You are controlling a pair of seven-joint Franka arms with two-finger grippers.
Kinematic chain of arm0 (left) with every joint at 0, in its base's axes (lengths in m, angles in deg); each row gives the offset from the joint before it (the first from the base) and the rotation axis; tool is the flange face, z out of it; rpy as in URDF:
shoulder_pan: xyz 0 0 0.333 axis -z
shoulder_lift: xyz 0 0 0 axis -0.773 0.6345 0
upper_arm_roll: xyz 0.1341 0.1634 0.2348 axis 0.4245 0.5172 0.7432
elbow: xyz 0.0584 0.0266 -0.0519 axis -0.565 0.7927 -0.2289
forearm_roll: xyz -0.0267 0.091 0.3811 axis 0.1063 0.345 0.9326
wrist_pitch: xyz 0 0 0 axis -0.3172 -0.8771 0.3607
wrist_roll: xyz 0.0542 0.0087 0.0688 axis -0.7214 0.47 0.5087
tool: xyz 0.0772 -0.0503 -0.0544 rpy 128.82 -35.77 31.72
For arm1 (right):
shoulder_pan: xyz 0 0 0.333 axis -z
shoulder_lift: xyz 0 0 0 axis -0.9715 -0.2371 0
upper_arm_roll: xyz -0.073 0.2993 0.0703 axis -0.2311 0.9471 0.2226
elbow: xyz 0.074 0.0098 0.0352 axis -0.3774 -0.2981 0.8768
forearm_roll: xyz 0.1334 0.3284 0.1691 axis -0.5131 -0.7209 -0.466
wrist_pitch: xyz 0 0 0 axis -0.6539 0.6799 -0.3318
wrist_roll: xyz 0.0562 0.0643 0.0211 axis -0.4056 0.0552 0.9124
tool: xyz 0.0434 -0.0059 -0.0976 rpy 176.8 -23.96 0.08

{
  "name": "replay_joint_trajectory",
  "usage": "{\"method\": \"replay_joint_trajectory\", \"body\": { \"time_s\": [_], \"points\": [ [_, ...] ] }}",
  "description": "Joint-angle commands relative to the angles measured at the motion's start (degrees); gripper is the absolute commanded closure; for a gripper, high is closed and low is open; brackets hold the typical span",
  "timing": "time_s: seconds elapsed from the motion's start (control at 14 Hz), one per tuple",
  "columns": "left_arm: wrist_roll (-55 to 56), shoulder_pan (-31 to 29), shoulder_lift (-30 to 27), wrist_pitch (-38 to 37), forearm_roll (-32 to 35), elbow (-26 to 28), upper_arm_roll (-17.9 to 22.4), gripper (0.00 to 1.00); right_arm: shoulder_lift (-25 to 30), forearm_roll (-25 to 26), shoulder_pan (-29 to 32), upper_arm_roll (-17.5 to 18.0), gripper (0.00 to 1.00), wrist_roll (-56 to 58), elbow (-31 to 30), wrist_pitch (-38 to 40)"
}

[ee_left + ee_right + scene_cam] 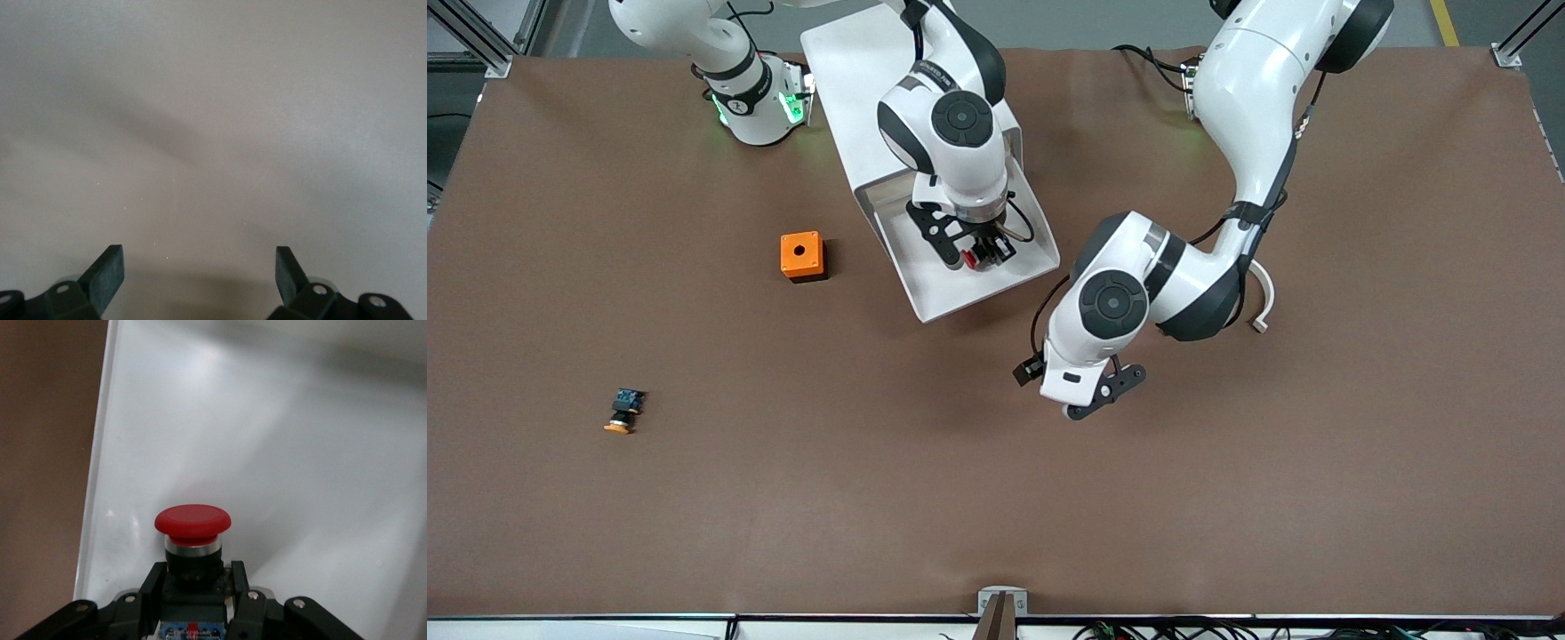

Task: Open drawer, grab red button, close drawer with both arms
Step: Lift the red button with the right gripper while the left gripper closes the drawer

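Red-capped button clamped by its black body between the fingers of the right gripper, over the floor of the pulled-out drawer; drawer standing open from the white cabinet, front strip toward the front camera; left gripper spread wide and holding nothing, hovering over bare brown table near the drawer's front corner, waiting; orange cube beside the drawer toward the right arm's end; orange-capped button lying nearer the front camera, well apart from the cube
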Motion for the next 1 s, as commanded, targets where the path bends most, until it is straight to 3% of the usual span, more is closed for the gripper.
{"method": "replay_joint_trajectory", "body": {
  "time_s": [0.0, 0.21, 0.57, 0.93],
  "points": [
    [4.6, 0.6, -1.9, -0.2, 1.7, 1.9, 0.2, 0.0, -0.2, -1.3, 1.9, -0.6, 1.0, 5.6, 3.5, 4.2],
    [5.6, 0.7, -2.0, -0.2, 1.7, 2.2, -0.2, 0.0, 3.0, -1.3, 8.1, -0.6, 1.0, 17.6, 4.2, 8.6],
    [4.8, 1.1, -1.7, -0.2, 1.7, 2.5, -0.8, 0.0, 5.6, -1.3, 23.9, -0.6, 1.0, 48.3, 4.3, 15.8],
    [4.6, 1.5, -1.6, -0.2, 1.7, 3.8, -2.9, 0.0, 3.9, -1.1, 40.2, -0.6, 0.99, 76.7, 2.0, 13.9]
  ]
}}
